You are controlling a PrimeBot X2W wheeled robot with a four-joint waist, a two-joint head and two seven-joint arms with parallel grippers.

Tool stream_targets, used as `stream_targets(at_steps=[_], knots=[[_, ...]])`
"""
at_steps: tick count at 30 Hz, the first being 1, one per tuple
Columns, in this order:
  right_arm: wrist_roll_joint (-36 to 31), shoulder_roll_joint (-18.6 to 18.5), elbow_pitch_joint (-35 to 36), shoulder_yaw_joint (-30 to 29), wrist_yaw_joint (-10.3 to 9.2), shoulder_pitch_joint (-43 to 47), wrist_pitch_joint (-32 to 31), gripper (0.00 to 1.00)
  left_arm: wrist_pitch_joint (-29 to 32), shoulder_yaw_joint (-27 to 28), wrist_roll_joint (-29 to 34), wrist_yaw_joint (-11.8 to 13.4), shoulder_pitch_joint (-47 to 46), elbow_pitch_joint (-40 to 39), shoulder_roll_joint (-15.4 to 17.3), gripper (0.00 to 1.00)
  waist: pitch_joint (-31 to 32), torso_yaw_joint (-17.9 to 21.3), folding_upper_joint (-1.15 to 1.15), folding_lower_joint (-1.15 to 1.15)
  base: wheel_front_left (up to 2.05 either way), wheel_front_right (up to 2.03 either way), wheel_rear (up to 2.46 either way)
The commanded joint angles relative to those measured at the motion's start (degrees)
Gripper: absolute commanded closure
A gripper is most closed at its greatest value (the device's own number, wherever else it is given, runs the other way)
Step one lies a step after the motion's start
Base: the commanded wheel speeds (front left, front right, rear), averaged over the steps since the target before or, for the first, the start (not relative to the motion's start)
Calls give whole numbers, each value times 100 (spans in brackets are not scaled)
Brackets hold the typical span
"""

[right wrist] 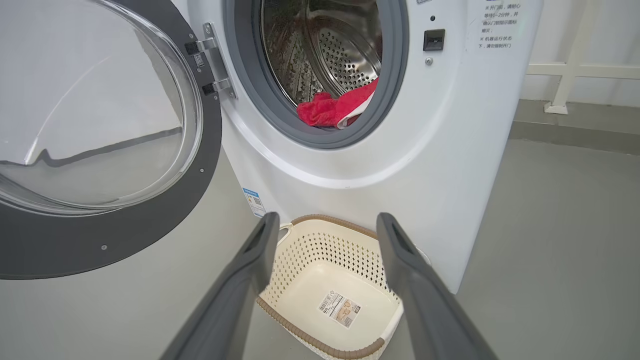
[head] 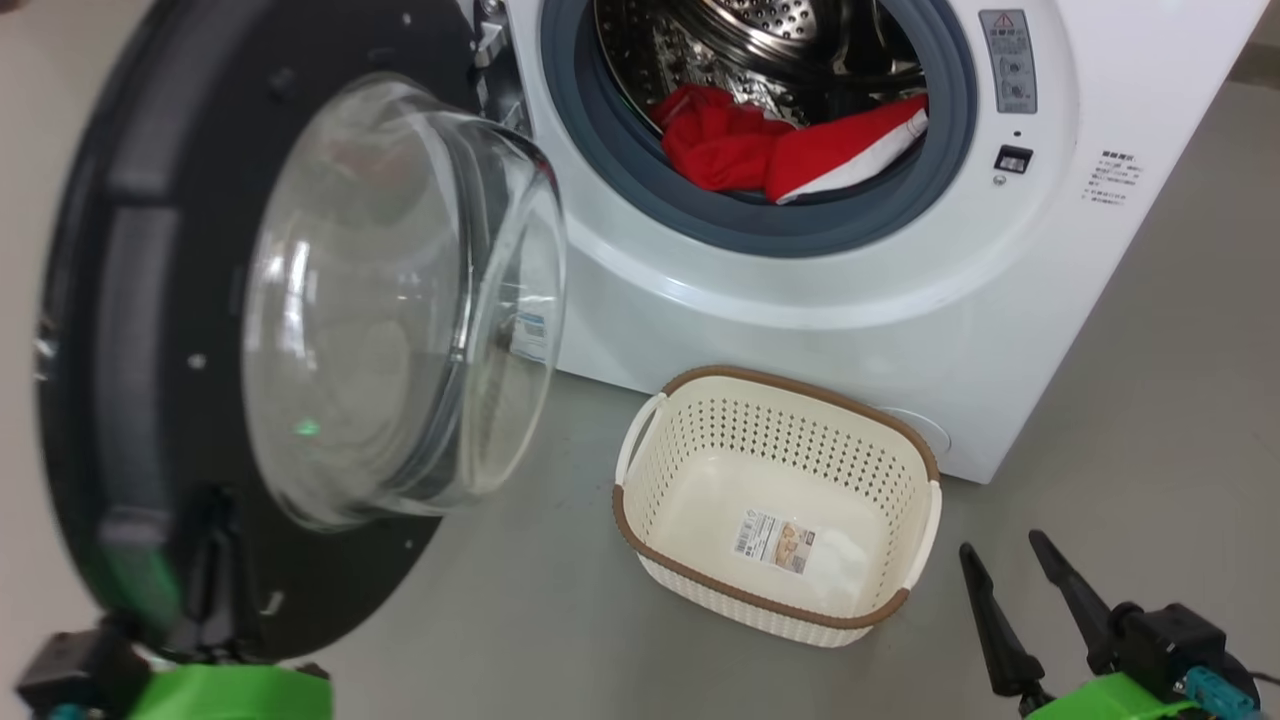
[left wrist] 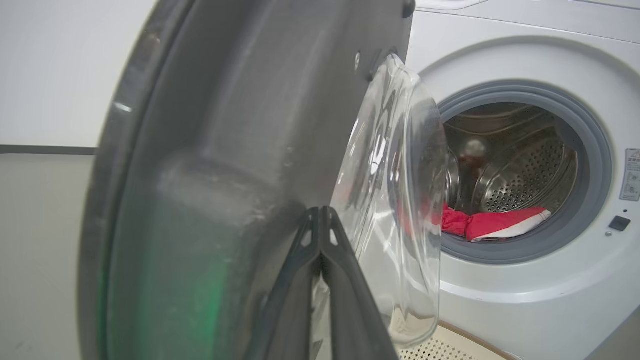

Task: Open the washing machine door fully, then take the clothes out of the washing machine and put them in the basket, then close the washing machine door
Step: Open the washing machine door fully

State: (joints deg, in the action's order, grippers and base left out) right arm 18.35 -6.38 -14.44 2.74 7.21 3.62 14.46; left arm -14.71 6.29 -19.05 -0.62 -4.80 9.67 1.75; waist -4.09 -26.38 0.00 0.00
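Washing machine door (head: 130, 330), 1, stands open left of 1 washing machine (head: 800, 300); 1 red clothes bundle (head: 780, 150) lies in its drum (head: 760, 40). 1 basket (head: 800, 440) sits before it. Left gripper (left wrist: 320, 215), fingers together, meets the door's lower rim; right gripper (head: 1000, 545) hovers, fingers apart.

This reads as a bare laundry test room or utility space. Ahead of the right gripper (right wrist: 327, 220) the white washing machine (right wrist: 450, 150) stands straight on a smooth grey floor (right wrist: 565, 225) (uniform, like poured concrete). Off to the gripper's right run a plain white wall (right wrist: 590, 30) and a white barred frame (right wrist: 560, 85). The basket (right wrist: 330, 250) beneath its fingers carries a paper shop label (right wrist: 341, 308).
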Motion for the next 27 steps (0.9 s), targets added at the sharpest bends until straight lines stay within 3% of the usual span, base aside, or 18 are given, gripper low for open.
stream_targets(at_steps=[1, 15, 27], knots=[[-20, -99, 154, 116, 28, -262, 53, 0, -29, 392, 47, -11, -289, -94, 112, 100, -71, 49, 0, 0, 0, 0, 0], [-94, -226, 194, 112, 28, -403, 53, 0, -29, 1886, 696, -207, -1132, 441, 113, 100, -483, 240, 0, 0, 0, 0, 0], [-131, -316, 235, 126, 28, -486, 54, 0, -29, 2685, 1107, -456, -1850, 1046, 300, 100, -752, 277, 0, 0, 0, 0, 0]])
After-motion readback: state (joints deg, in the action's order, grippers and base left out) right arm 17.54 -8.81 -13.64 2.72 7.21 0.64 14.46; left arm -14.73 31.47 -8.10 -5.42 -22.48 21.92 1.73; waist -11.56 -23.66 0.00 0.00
